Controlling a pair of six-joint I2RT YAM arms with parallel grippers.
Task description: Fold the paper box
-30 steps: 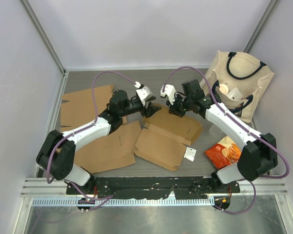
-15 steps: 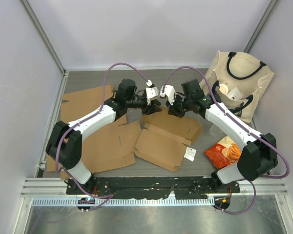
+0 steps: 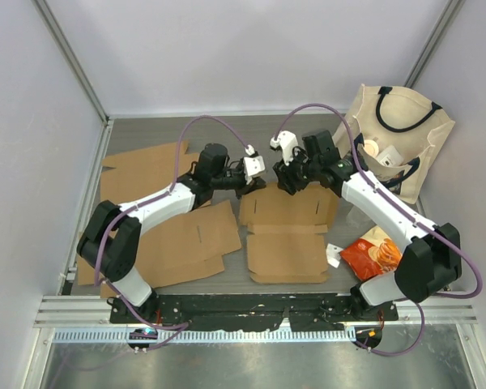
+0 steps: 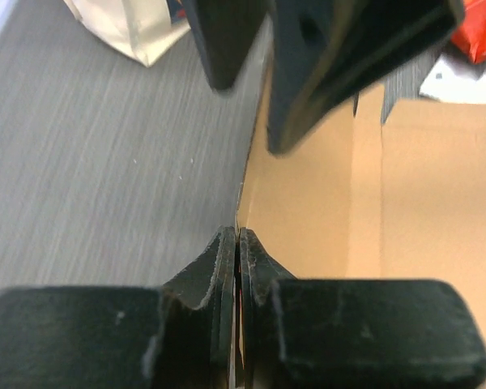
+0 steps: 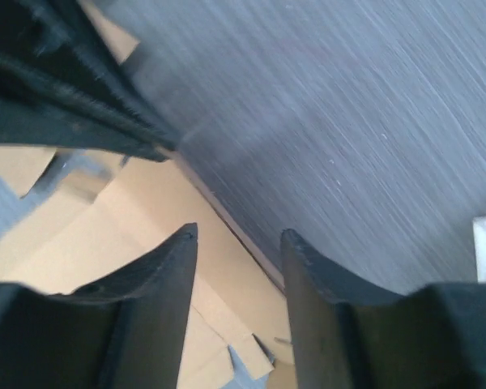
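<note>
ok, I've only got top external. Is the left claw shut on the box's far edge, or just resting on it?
Observer: Shut on it. In the left wrist view, the left claw pinches the edge of the cardboard box, with the sheet running between its fingers.
Operator: And the other side?
Observer: Open. In the right wrist view, the right claw shows a clear gap. The box edge passes below it, not gripped.
Operator: How close are the two?
Observer: The left wrist view shows the right claw's fingers just ahead along the same edge, one over the table, one over the cardboard.
</note>
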